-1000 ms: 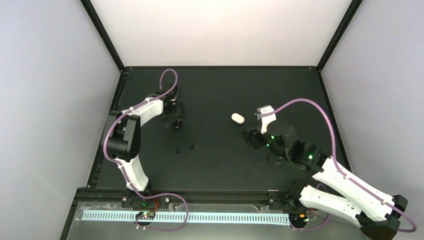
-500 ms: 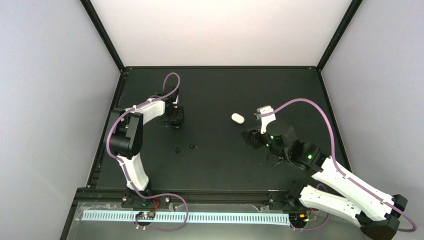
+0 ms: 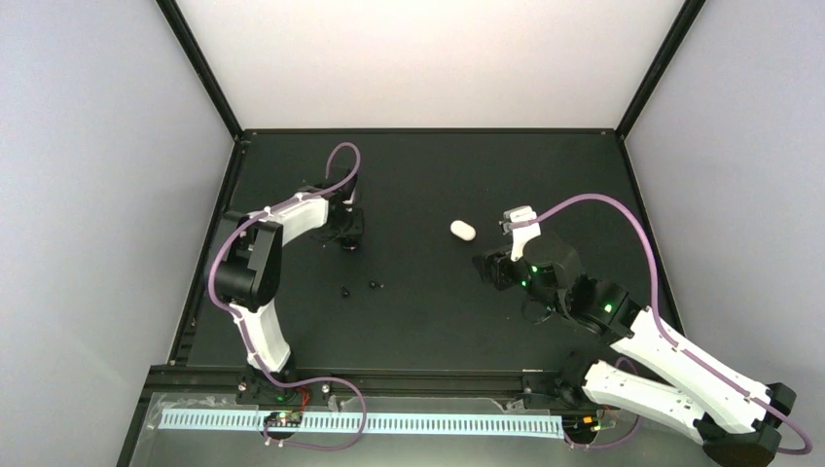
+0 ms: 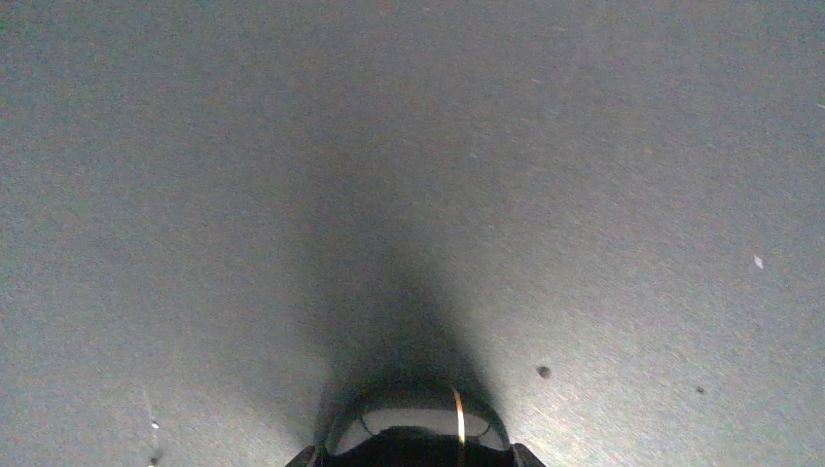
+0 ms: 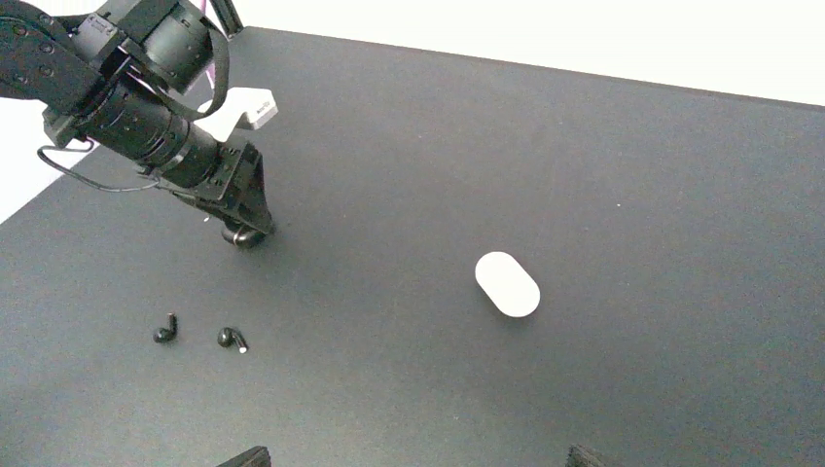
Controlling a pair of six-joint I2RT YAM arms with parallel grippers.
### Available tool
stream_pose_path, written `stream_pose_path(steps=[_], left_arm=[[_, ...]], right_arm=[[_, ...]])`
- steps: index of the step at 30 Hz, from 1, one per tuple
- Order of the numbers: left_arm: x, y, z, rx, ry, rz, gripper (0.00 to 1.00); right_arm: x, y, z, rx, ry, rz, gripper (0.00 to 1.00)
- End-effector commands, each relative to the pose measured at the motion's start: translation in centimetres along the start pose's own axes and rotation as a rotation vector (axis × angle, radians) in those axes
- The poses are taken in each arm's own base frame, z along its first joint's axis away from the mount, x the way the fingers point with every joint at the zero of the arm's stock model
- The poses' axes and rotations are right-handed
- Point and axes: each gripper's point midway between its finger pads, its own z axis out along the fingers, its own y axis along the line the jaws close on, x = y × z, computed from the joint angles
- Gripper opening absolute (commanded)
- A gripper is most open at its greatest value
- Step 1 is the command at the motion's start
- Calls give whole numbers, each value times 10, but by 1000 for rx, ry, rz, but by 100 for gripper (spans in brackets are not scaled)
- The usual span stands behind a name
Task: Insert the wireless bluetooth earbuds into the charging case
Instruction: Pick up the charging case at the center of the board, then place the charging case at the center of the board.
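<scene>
In the top view, the small glossy white pill-shaped object is seen lying on the matte black table top, a little toward 2 o'clock from its middle. The two tiny black wireless earbuds are found side by side, near each other but apart, toward 8 o'clock, well apart from the white object. The left gripper is lowered at 12 o'clock of the buds; the right gripper is held near the white object, at its 5 o'clock. In the left wrist view, the glossy black round charging case with a thin gold line is framed at 6 o'clock, flanked by the fingertips; whether it is pinched cannot be told. In the right wrist view, the white object is shown at 3 o'clock of the left gripper, which is set down over the case, with the buds at its 6 o'clock. The right gripper is seen with fingertips spread wide, nothing between them.
</scene>
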Motion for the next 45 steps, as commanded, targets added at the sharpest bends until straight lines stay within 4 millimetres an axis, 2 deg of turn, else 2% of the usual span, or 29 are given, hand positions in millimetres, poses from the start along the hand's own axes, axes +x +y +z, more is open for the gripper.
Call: stream_pose_path(steps=[1, 7, 13, 17, 24, 26, 28, 32, 33, 36, 39, 42, 45], left_arm=[[6, -18, -25, 9, -31, 15, 29], [31, -80, -52, 106, -67, 52, 30], [71, -133, -47, 149, -46, 5, 29], [88, -151, -40, 125, -30, -53, 30], [97, -166, -31, 87, -17, -102, 30], [99, -168, -27, 74, -8, -97, 32], [103, -169, -23, 73, 6, -93, 37], [105, -171, -23, 77, 19, -58, 59], [104, -172, -25, 84, 16, -51, 66], [96, -173, -44, 113, -17, -36, 97], [87, -168, -67, 140, -57, -26, 99], [80, -136, -91, 130, -117, -45, 99], [68, -82, -119, 129, -213, -108, 99]], right_arm=[[1, -7, -3, 22, -13, 8, 79], [7, -7, -2, 16, -8, 16, 79], [21, -9, 3, 20, 19, 17, 79], [30, -11, 5, 24, 45, 24, 79], [34, -11, 3, 25, 65, 39, 79], [34, -13, 2, 30, 64, 44, 79], [34, -13, 1, 28, 64, 51, 79], [34, -12, -1, 25, 70, 58, 79], [34, -12, -1, 25, 74, 61, 79], [35, -13, -1, 26, 79, 71, 79], [37, -11, 3, 24, 88, 85, 79], [40, -5, 12, 18, 113, 100, 79], [50, 5, 28, -3, 163, 121, 79]])
